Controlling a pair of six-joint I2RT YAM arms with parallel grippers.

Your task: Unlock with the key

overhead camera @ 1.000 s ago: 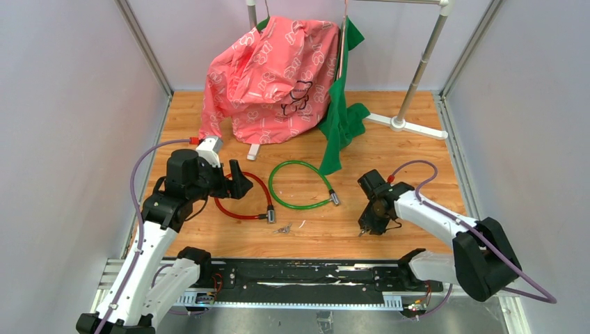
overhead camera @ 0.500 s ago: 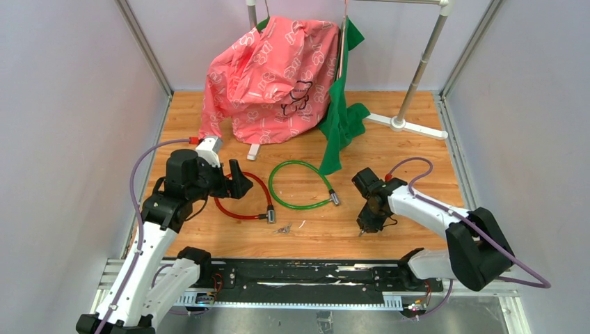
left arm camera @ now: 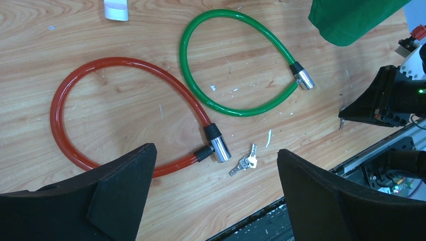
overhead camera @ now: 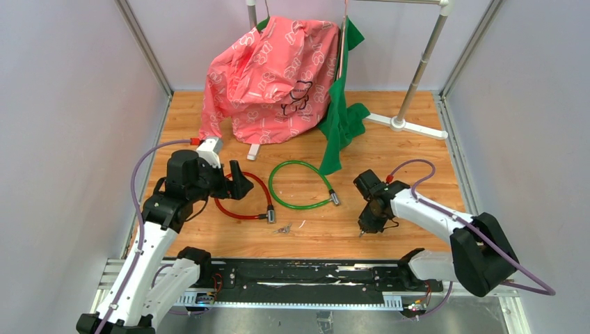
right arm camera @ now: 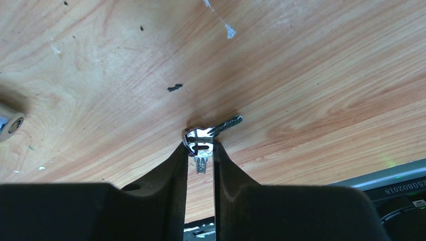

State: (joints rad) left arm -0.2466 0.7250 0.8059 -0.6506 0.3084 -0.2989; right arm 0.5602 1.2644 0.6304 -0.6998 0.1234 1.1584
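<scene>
A scuffed wooden tabletop (overhead camera: 417, 160) between pale grey walls carries a red looped cable lock with a metal cylinder (left arm camera: 100, 63). It lies below the left gripper (left arm camera: 215, 150), whose fingers stand wide apart and hold nothing, and a green looped cable lock (left arm camera: 236, 111) lies at its 3 o'clock. A small silver bunch of keys (left arm camera: 244, 162) lies just beside the red lock's cylinder, at its 4 o'clock. Well apart at 3 o'clock, the right gripper (right arm camera: 201, 146) points down, fingers pinched on a second silver key bunch (right arm camera: 208, 131) right at the wood.
</scene>
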